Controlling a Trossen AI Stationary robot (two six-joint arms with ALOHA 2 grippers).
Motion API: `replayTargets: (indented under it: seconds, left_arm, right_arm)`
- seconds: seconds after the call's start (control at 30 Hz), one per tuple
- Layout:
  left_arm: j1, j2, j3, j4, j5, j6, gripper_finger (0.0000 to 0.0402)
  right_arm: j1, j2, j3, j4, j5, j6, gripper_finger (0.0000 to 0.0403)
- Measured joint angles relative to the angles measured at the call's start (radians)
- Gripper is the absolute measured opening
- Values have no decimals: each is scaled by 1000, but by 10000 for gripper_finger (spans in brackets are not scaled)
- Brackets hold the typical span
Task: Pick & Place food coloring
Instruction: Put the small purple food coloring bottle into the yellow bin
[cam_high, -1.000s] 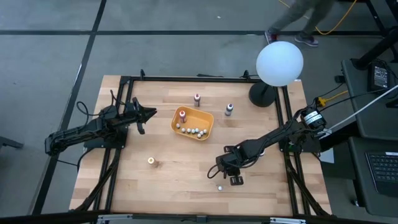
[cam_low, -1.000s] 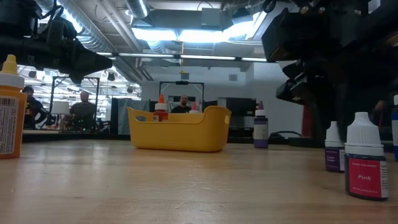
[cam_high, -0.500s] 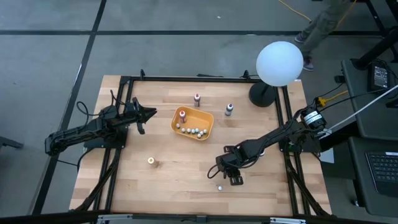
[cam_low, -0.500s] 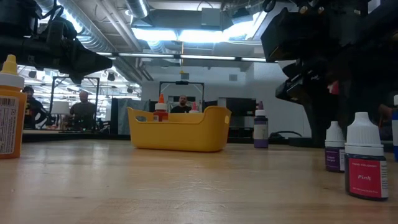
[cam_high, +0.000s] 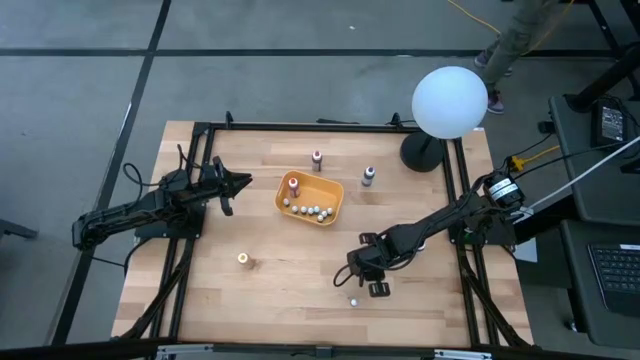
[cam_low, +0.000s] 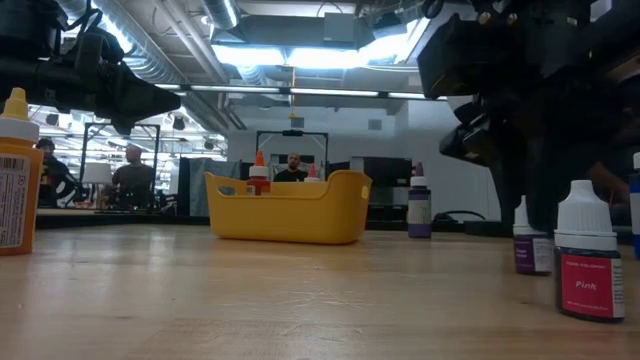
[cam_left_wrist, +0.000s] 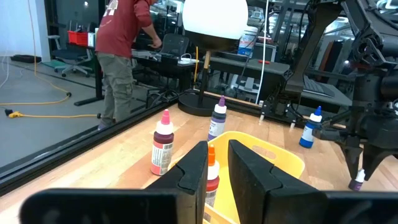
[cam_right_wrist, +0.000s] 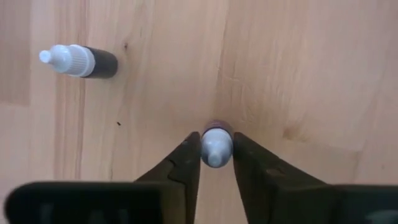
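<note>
Right gripper (cam_right_wrist: 216, 163) pinching a purple bottle (cam_right_wrist: 216, 147) at lower right of the table (cam_high: 270, 275), pink bottle (cam_low: 588, 266) just beside, yellow tray (cam_high: 311, 198) at centre, left gripper (cam_high: 240, 183) pressed nearly together, waiting at left

White globe lamp (cam_high: 450, 101) (black base) on table (cam_high: 210, 280).

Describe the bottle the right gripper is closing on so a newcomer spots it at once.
Start at the yellow tray mid-table, then move toward the near right of the table, where the right gripper points straight down. Between its fingers stands a small purple-labelled dropper bottle. Unlike the pink-labelled bottle beside it, it is gripped by the cap.
</note>
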Motion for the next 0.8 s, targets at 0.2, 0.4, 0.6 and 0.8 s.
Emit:
replayTargets:
  seconds: [0.2,0.4,0.6,0.8]
  left_arm:
    - [0,0,0,0,0,0,59]
    - [0,0,0,0,0,0,59]
    - [0,0,0,0,0,0,58]
    - [0,0,0,1,0,0,60]
  right_arm:
    - [0,0,1,2,13,-22,63]
    - [-32,-8,1,-28,13,-89,74]
    - [-110,-42,73,-146,18,-187,61]
    - [-198,-46,249,-267,18,-319,73]
